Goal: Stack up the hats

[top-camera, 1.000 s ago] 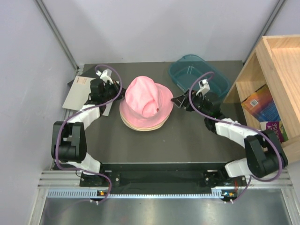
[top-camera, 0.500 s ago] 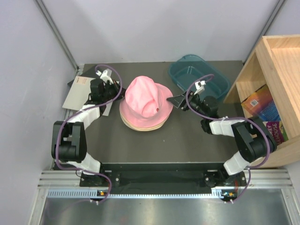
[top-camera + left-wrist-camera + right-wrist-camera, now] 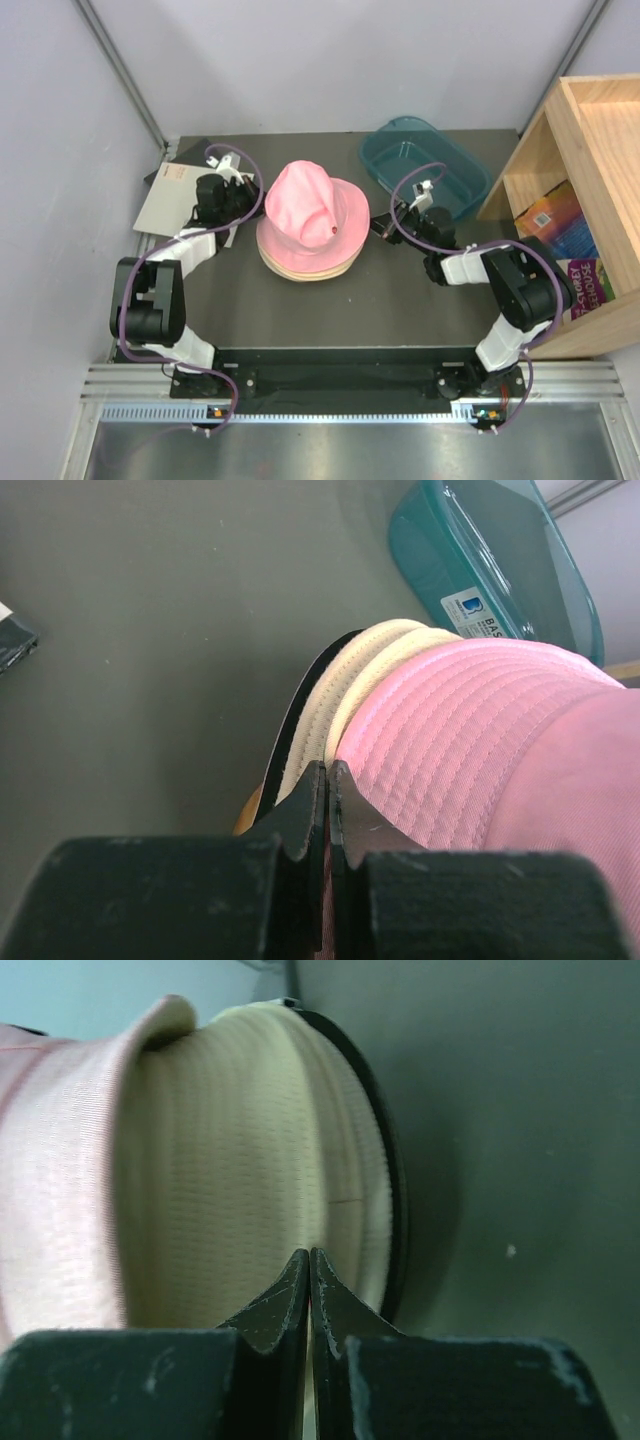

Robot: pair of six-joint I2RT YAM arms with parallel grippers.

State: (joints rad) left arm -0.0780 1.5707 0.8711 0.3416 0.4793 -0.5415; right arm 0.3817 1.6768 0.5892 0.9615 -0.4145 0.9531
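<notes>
**Supervisor:** Left side status?

**Operator:** I read the left gripper [image 3: 325,772] fully closed at the pink hat [image 3: 305,205] brim, probably to square it. I cannot tell whether fabric is pinched.

**Supervisor:** Stack and right side?

**Operator:** Pink tops the cream hats [image 3: 250,1140] and black hat [image 3: 391,1160] at the centre of the table [image 3: 400,300]. The right gripper [image 3: 308,1255] is closed against the cream brim.

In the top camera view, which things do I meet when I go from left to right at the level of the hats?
white paper sheet → left claw → pink hat on top of the stack → right claw → wooden shelf
</notes>
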